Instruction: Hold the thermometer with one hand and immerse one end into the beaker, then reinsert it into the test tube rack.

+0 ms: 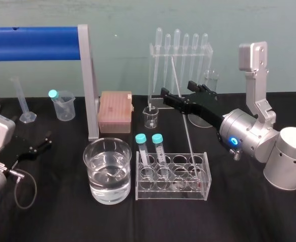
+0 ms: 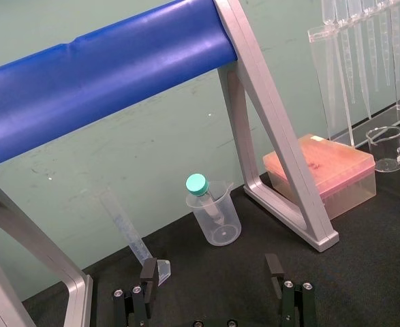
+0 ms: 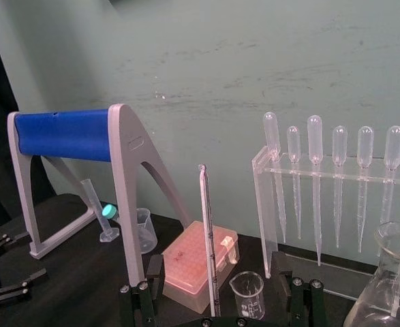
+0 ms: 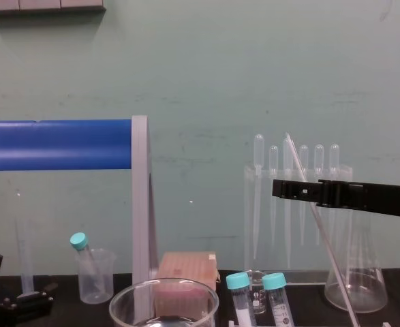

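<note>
Blue bar (image 1: 32, 44), teal tube caps (image 1: 140, 137), pink box (image 1: 115, 112), black table cover (image 1: 62, 212), clear beaker (image 1: 107, 171)

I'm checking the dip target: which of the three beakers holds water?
The large glass beaker at the front, nearest the robot. The cloudy plastic beaker holds a capped tube, and the small glass beaker looks empty.

In the chest view the bottom edge cuts off the beaker (image 4: 164, 281), so just its round rim shows. The thermometer (image 4: 324, 240) runs off that same edge, and its low end is lost there. The two capped tubes (image 4: 239, 289) lose their lower parts too. In the right wrist view the thermometer's foot goes behind the right gripper (image 3: 218, 262), and the side edge cuts the flask (image 3: 390, 272). In the head view the rack (image 1: 172, 194) is clear, so which hole holds the tip is hard to tell.
</note>
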Motion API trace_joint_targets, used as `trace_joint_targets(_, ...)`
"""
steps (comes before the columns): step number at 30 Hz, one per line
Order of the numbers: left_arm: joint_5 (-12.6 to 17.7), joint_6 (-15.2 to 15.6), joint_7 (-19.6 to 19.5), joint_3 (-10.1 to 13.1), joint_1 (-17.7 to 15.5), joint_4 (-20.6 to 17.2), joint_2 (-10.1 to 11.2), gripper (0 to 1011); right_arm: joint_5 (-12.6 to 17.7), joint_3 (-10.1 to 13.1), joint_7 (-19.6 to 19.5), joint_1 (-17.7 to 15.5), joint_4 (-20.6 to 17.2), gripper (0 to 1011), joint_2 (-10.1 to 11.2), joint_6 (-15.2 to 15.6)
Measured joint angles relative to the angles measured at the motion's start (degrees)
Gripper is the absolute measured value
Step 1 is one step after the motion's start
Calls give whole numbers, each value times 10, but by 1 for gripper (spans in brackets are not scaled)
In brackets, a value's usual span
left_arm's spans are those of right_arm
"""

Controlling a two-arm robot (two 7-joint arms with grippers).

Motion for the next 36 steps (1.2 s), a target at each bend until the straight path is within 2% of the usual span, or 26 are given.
trace_joint_targets(10,0,0,0,0,0,0,0,1008,0,0,0,0,0,1003,0,0)
trace_joint_targets(13,0,0,0,0,0,0,0,1008,0,0,0,1,0,966,0,0)
trace_joint_targets(25,0,0,0,0,0,0,0,1008,0,0,0,1,1,651,0,-1)
trace_joint_targets(26,0,0,0,0,0,0,0,1008,0,0,0,1,1,583,0,-1)
trace_joint_targets(28,0,0,0,0,0,0,0,1008,0,0,0,1,1,541,0,-1)
trace_joint_targets(29,0,0,0,0,0,0,0,1008,0,0,0,1,1,481,0,-1)
trace_joint_targets(31,0,0,0,0,0,0,0,1008,0,0,0,1,1,447,0,-1)
trace_joint_targets(33,0,0,0,0,0,0,0,1008,0,0,0,1,1,361,0,-1)
trace_joint_targets(35,0,0,0,0,0,0,0,1008,0,0,0,1,1,316,0,-1)
trace_joint_targets(36,0,0,0,0,0,0,0,1008,0,0,0,1,1,256,0,-1)
